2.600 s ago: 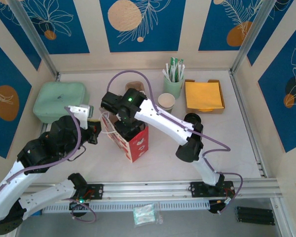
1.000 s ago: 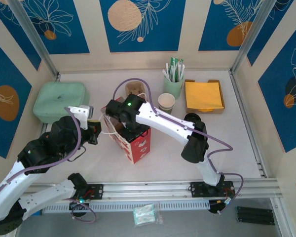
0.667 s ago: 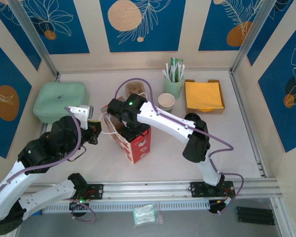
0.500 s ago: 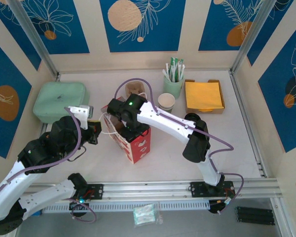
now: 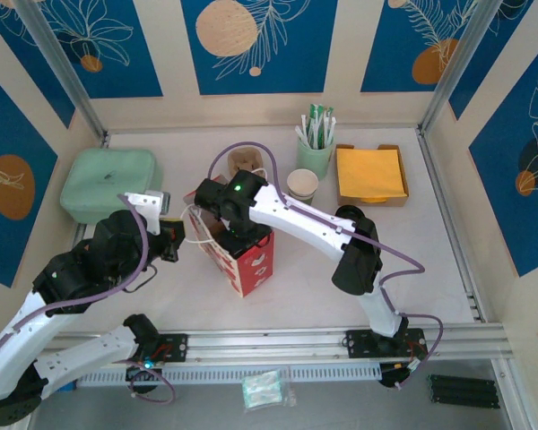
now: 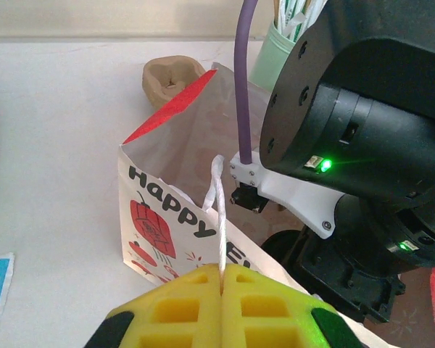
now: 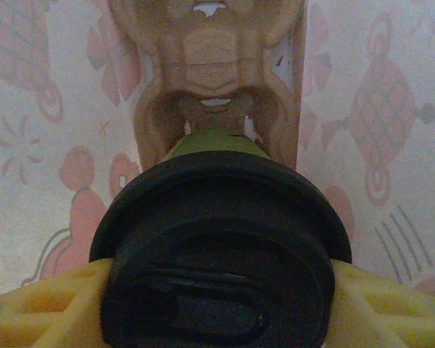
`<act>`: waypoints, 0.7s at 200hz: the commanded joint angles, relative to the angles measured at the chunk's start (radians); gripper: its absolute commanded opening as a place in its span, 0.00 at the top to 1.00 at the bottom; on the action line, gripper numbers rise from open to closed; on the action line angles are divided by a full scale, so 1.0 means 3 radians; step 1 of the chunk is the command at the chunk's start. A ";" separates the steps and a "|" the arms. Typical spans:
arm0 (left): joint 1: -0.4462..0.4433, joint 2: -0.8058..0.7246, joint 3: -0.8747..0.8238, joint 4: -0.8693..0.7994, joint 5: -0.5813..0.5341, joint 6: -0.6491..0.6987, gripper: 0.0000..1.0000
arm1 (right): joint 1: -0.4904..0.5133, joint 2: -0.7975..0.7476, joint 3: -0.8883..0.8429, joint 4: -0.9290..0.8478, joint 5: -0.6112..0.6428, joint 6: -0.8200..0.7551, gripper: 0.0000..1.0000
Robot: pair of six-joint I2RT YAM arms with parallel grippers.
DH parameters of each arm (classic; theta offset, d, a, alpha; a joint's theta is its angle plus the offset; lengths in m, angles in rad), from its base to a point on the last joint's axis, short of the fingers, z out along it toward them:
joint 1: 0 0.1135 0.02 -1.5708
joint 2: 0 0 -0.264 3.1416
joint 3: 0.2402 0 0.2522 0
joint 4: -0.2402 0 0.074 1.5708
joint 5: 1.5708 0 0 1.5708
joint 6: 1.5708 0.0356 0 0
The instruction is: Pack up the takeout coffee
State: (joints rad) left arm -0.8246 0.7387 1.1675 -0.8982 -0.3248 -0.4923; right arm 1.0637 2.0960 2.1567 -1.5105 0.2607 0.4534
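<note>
Blue-and-cream patterned walls are enclosing a pale counter [image 5: 430, 269], where a red paper bag [image 5: 254, 262] is standing open at the centre. The left arm [image 5: 108, 253] is reaching in from the side. Its jaws are pressed together, the yellow pads [image 6: 177, 312] pinching the bag's white string handle [image 6: 219, 203] and holding it up.

The right arm [image 5: 305, 219] is bending down over the bag's mouth with its jaws inside, clamped on the takeout coffee [image 7: 216, 143]. The black lid [image 7: 217, 232] is sitting between the two yellow fingers [image 7: 43, 304], with the green band showing just beyond. Past the cup, at the bottom of the bag, a brown cardboard carrier [image 7: 214, 65] is lying; whether the cup is touching it cannot be told.

Compared with a few seconds ago, the right wrist is sitting further over the bag, uncovering another brown carrier [image 5: 244, 159] behind it. Over the last second it is barely shifting, and the left arm is keeping its pose.
</note>
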 commanded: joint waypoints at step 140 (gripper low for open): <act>0.0031 0.0008 -0.0005 0.0017 0.0050 -0.0032 1.00 | -0.0033 -0.0190 -0.0086 0.0138 -0.0086 0.0053 0.40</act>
State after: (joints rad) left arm -0.8246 0.7425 1.1675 -0.8982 -0.3214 -0.4927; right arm 1.0611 2.0830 2.1445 -1.4742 0.2573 0.4538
